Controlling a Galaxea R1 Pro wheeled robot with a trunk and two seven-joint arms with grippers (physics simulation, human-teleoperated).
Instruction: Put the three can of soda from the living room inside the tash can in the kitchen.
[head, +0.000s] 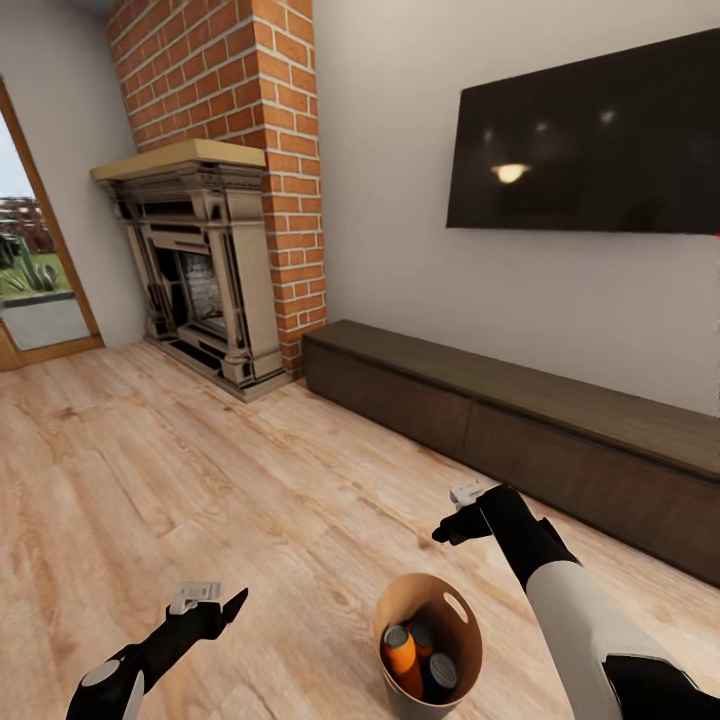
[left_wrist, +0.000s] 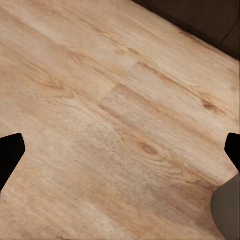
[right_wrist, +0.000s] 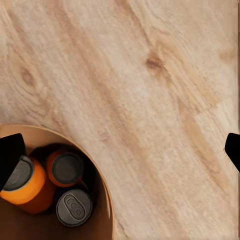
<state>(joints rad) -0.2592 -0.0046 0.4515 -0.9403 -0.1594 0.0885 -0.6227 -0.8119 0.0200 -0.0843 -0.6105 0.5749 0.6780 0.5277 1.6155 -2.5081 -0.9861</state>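
All three cans (right_wrist: 60, 185) sit in the bin (head: 455, 640); both end effectors, left (head: 212, 604) and right (head: 455, 515), gape empty; kitchen trip remains.

The trash can (right_wrist: 107, 210) is cut off by the right wrist picture's edge. One soda can (head: 446, 672) is largely hidden behind the bin wall. The TV (head: 600, 140) and TV bench (head: 560, 440) are cropped at the head view's right edge.

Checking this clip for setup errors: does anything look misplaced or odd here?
Yes: the trash can stands on the living room's wood floor near the fireplace and TV, not in a kitchen. Three soda cans already sit inside it. Nothing is spilled or damaged.
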